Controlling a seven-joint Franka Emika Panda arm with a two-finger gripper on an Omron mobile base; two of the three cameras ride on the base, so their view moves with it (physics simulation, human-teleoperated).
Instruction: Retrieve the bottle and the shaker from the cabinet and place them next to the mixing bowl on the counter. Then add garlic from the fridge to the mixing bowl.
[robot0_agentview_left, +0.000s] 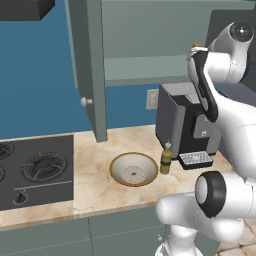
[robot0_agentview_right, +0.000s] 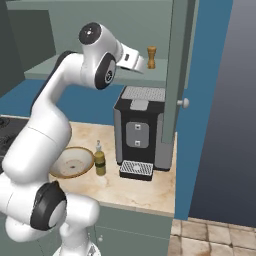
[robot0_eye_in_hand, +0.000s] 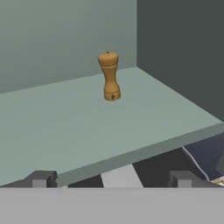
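Note:
A brown wooden shaker (robot0_eye_in_hand: 109, 76) stands upright on the grey-green cabinet shelf (robot0_eye_in_hand: 78, 131), toward its back right corner. My gripper (robot0_eye_in_hand: 111, 179) is open in front of the shelf's edge, well short of the shaker, with nothing between its fingertips (robot0_eye_in_hand: 41, 178). From the right base view the gripper (robot0_agentview_right: 140, 63) hangs just left of the shaker (robot0_agentview_right: 151, 57). Down on the counter, the small yellow-olive bottle (robot0_agentview_left: 166, 160) stands right beside the tan mixing bowl (robot0_agentview_left: 134, 169). Garlic and fridge are out of view.
A dark coffee machine (robot0_agentview_left: 185, 120) sits on the counter under the cabinet, right of the bottle. The open cabinet door (robot0_agentview_left: 92, 65) hangs left of the arm. A black stove (robot0_agentview_left: 35, 170) lies at the counter's left end.

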